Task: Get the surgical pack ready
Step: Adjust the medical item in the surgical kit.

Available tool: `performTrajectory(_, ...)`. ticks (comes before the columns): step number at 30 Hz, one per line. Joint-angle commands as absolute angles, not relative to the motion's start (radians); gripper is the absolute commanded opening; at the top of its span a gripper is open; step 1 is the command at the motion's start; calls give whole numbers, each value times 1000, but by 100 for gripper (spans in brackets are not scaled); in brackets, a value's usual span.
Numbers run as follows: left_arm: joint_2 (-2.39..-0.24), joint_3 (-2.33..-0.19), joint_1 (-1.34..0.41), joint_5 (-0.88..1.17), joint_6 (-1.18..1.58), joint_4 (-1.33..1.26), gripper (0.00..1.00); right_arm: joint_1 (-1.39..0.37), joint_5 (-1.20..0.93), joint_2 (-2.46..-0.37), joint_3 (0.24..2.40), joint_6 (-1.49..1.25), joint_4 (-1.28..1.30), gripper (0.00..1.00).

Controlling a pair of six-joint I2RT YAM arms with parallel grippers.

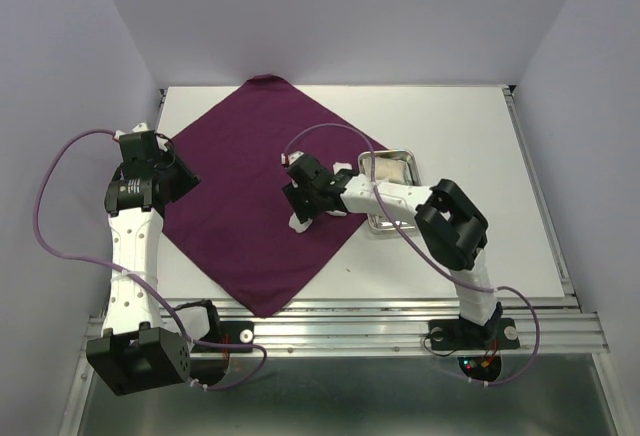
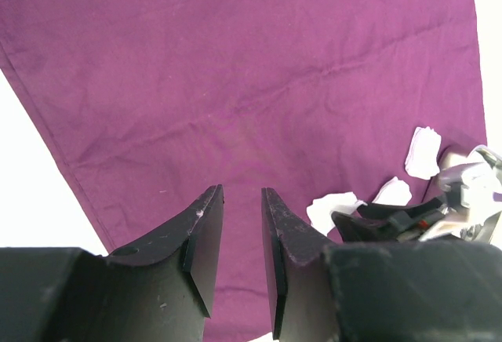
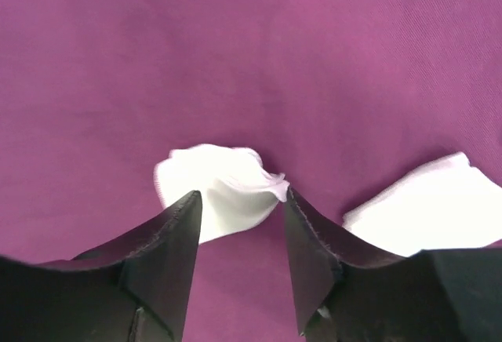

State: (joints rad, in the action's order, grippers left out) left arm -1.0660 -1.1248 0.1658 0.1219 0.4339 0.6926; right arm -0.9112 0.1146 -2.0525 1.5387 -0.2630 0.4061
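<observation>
Plainly, right claw [image 3: 241, 193] straddles gauze [image 3: 205, 179] on cloth [image 3: 235, 44]

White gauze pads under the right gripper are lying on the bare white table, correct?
No. The white gauze pads under the right gripper lie on the large dark purple square cloth instead; the right wrist view shows this.
</observation>
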Motion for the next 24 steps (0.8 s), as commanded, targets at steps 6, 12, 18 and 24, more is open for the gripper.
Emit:
performTrajectory(6, -1051, -1120, 170, 124, 417, 675, 37, -919, 302, -1993, 1552, -282, 422, 62)
performTrajectory(12, -1049, -1120, 170, 123, 416, 675, 37, -876, 282, -1890, 1482, -382, 373, 66)
performTrajectory(18, -1052, -1117, 172, 127, 417, 670, 37, -867, 154, -1850, 1398, -523, 295, 66)
performTrajectory(24, -1052, -1123, 170, 126, 414, 673, 37, -867, 74, -1851, 1309, -653, 201, 64)
